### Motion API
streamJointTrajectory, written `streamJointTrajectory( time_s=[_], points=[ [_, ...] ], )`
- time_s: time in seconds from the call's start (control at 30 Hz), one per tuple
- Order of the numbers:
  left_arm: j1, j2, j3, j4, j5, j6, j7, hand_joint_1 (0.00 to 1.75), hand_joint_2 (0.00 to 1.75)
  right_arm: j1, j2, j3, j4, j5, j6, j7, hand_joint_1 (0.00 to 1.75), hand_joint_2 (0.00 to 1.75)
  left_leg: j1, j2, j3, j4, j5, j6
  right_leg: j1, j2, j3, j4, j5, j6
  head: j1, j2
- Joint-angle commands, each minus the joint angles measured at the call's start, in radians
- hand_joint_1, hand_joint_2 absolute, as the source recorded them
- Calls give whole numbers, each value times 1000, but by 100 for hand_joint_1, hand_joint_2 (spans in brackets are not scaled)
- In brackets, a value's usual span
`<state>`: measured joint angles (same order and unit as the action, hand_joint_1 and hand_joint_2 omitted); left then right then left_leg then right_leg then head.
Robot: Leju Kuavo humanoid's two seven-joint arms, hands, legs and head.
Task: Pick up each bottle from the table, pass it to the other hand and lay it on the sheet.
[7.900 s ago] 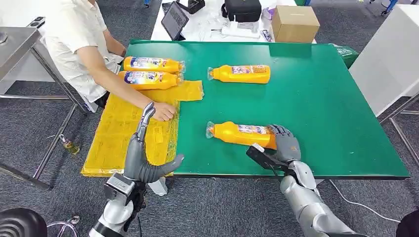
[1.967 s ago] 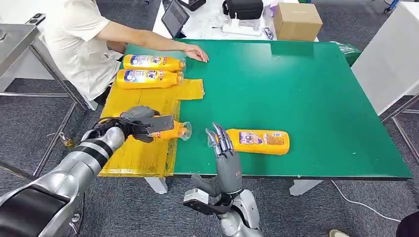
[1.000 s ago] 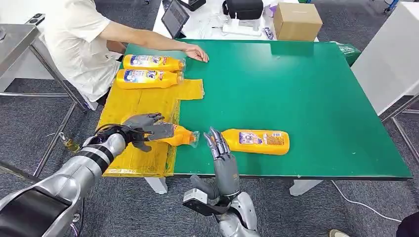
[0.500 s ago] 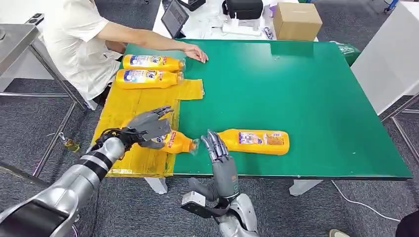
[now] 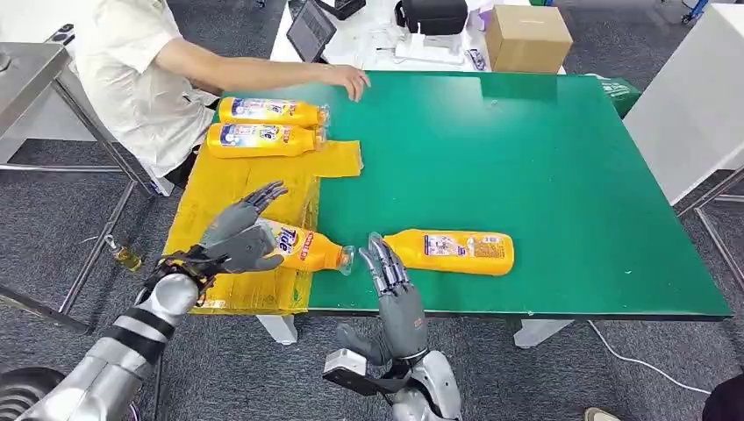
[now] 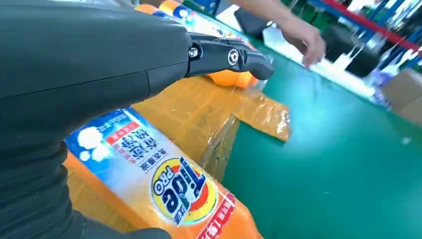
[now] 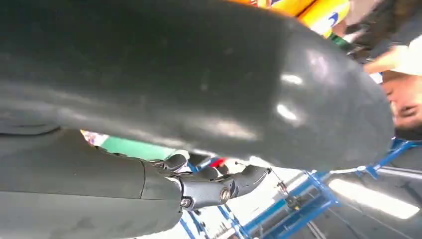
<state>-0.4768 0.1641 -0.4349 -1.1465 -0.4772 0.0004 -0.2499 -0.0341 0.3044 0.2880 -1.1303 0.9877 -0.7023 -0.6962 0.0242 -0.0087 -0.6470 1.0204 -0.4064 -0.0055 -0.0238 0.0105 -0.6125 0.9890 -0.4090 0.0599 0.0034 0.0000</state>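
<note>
An orange bottle [image 5: 309,250] lies at the near right edge of the yellow sheet [image 5: 219,193], its clear cap poking out over the green table [image 5: 544,175]. My left hand [image 5: 239,233] is just behind the bottle's base with fingers spread and nothing in its grip. The left wrist view shows the bottle's label [image 6: 171,186] under that hand's fingers [image 6: 224,55]. My right hand [image 5: 391,285] stands open at the table's near edge, fingers straight up, between this bottle and a second orange bottle [image 5: 456,252] lying on the green.
Two more orange bottles [image 5: 268,112] [image 5: 263,139] lie side by side at the sheet's far end. A person sits at the far left, one hand [image 5: 353,81] reaching over the table. A cardboard box [image 5: 525,39] and a tablet [image 5: 309,33] sit beyond.
My left hand lowered the bottle onto the sheet's edge, let go, spread its fingers and drew back toward me. My right hand rose. The person's hand lifted a little.
</note>
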Motion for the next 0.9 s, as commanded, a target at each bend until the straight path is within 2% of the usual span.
streamJointTrajectory(
  time_s=[0.03,0.1,0.13,0.2,0.4,0.43,0.47,0.5,0.53,0.63,0.67,0.77,0.83,0.9],
  points=[
    [338,-171,224,-336,458,-26,-29,0,175,47,-29,-387,-226,73,4,-2,0,175,-1,1,9,-2,-3,4,0,-1,10,-3,-3,-2,0,0],
    [359,-180,223,-343,476,-13,-22,0,175,50,-29,-421,-254,89,4,-2,0,175,-2,-1,3,-1,-2,3,-1,-2,4,-2,-2,0,0,0],
    [359,-180,223,-343,476,-13,-22,0,175,50,-29,-421,-254,89,4,-2,0,175,-2,-3,6,-1,-3,4,-2,-4,8,-3,-3,-1,0,0],
    [359,-180,223,-343,476,-13,-22,0,175,50,-29,-421,-254,89,4,-2,0,175,-3,-1,3,0,-3,4,-2,-2,3,-2,-2,-1,0,0],
    [359,-180,223,-343,476,-13,-22,0,175,50,-29,-421,-254,89,4,-2,0,175,-2,-1,4,0,-3,3,-1,-2,4,-2,-2,-2,0,0],
    [371,-194,230,-338,483,18,-49,0,175,54,-8,-501,-314,148,4,-2,0,175,-2,-1,7,0,-4,3,-1,-3,7,-2,-3,-3,0,0],
    [377,-203,234,-337,494,24,-48,0,175,53,-14,-500,-312,142,4,-2,0,175,-2,-1,4,0,-3,3,-1,-3,5,-2,-2,-2,0,0],
    [401,-211,219,-338,517,26,-47,0,175,41,-28,-574,-304,201,4,-2,0,175,-1,-1,3,0,-3,3,0,-2,3,-2,-1,-1,0,0],
    [412,-215,211,-338,514,39,-61,0,175,31,-45,-599,-282,212,4,-2,0,175,-1,-1,10,-1,-5,4,1,-3,10,-3,-4,-3,0,0],
    [421,-214,176,-337,469,80,-97,0,175,-22,-83,-716,-170,329,4,1,0,175,-1,-2,5,-1,-2,3,0,-3,6,-3,-1,0,0,0],
    [420,-214,164,-347,466,82,-103,0,175,-49,-109,-743,-123,339,4,0,0,175,-1,-3,7,-2,-3,4,0,-4,9,-4,-2,-1,0,0],
    [417,-211,136,-370,426,109,-123,0,175,-90,-158,-733,-52,387,4,52,0,175,-1,-2,9,-1,-4,5,0,-4,11,-5,-2,-2,0,0],
    [415,-212,128,-371,434,108,-114,0,175,-121,-206,-706,11,385,4,84,0,175,-2,-1,3,-1,-2,3,-1,-2,5,-3,0,-1,0,0],
    [412,-216,114,-372,436,112,-79,0,175,-144,-218,-618,79,439,4,217,0,175,-2,0,3,-1,-2,3,-1,0,4,-3,0,-1,0,0]
  ],
)
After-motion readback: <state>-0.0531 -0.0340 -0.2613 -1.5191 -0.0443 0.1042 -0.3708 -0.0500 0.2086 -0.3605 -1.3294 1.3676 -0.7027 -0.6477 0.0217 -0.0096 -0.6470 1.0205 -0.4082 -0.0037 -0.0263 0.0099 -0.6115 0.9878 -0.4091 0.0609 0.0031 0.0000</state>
